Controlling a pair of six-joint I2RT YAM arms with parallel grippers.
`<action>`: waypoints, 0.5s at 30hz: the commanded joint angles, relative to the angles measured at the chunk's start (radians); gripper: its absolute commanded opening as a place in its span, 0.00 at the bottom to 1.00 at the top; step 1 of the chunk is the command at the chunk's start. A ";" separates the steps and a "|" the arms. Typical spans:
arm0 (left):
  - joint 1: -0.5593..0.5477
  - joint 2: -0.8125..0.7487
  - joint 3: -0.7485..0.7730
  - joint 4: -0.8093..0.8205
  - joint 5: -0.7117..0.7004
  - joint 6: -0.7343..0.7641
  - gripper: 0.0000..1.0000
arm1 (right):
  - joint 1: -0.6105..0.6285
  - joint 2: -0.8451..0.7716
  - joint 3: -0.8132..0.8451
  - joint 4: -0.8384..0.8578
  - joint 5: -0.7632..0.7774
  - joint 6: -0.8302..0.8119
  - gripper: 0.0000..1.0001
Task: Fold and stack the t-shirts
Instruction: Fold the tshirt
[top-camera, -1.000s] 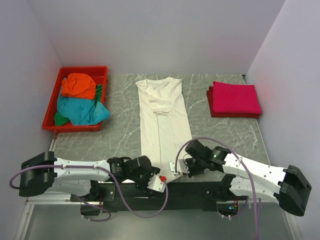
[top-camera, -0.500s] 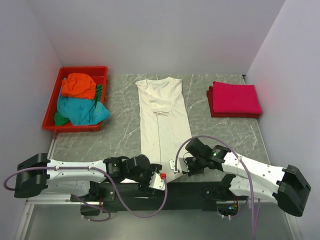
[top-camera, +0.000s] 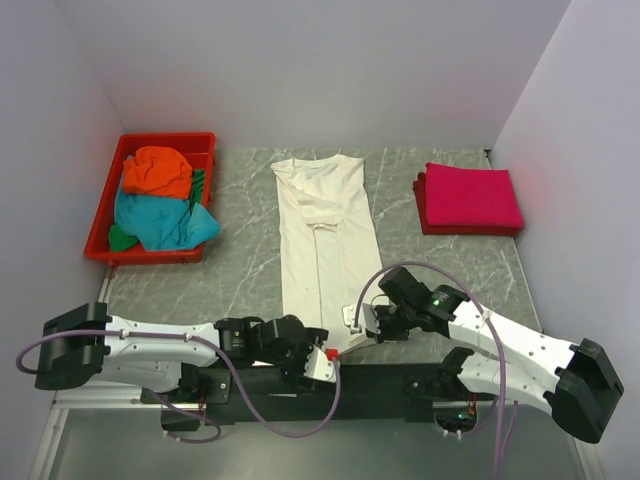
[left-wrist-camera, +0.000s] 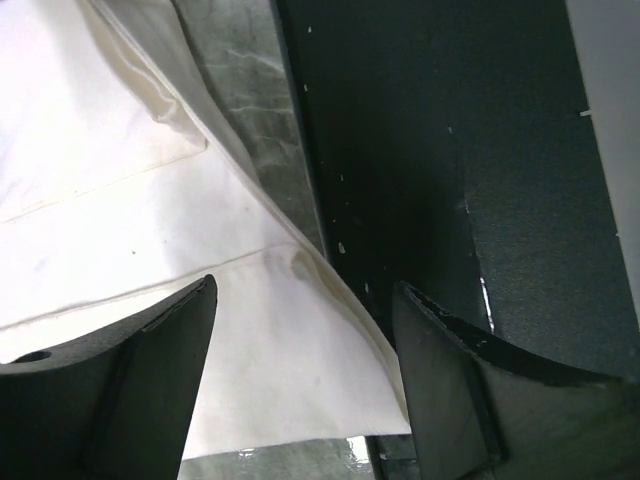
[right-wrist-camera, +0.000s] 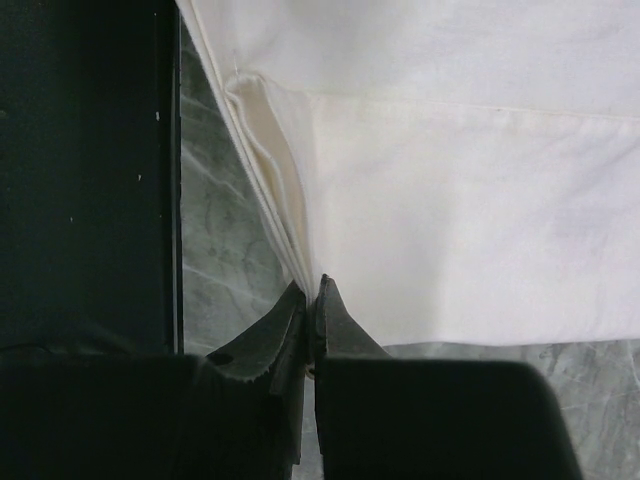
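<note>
Cream-white soft cloth t-shirt (top-camera: 325, 235) is laid flat in the middle of the grey marbled table (top-camera: 230, 285). Its sides are folded inward into a long strip, with the collar far and the hem near. The right hem corner is pinched between the closed jaws of the right gripper (right-wrist-camera: 315, 290). The left gripper (left-wrist-camera: 300, 385) is held over the hem with jaws apart and nothing clamped, presumably so that both corners can be lifted together and carried toward the collar. An orange shirt (top-camera: 158, 170) and a teal shirt (top-camera: 150, 220) are heaped in the red plastic tray (top-camera: 165, 137), unfolded. A folded magenta-pink shirt (top-camera: 470, 195) is stacked on a red shirt (top-camera: 420, 215) at far right.
</note>
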 joint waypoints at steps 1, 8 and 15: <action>-0.010 0.011 0.009 0.037 -0.042 -0.028 0.76 | -0.016 -0.012 0.046 0.008 -0.030 0.001 0.00; -0.016 0.071 0.023 0.023 -0.082 -0.034 0.73 | -0.036 -0.020 0.052 0.002 -0.047 -0.002 0.00; -0.017 0.143 0.038 0.023 -0.120 -0.026 0.55 | -0.056 -0.026 0.052 -0.005 -0.056 -0.007 0.00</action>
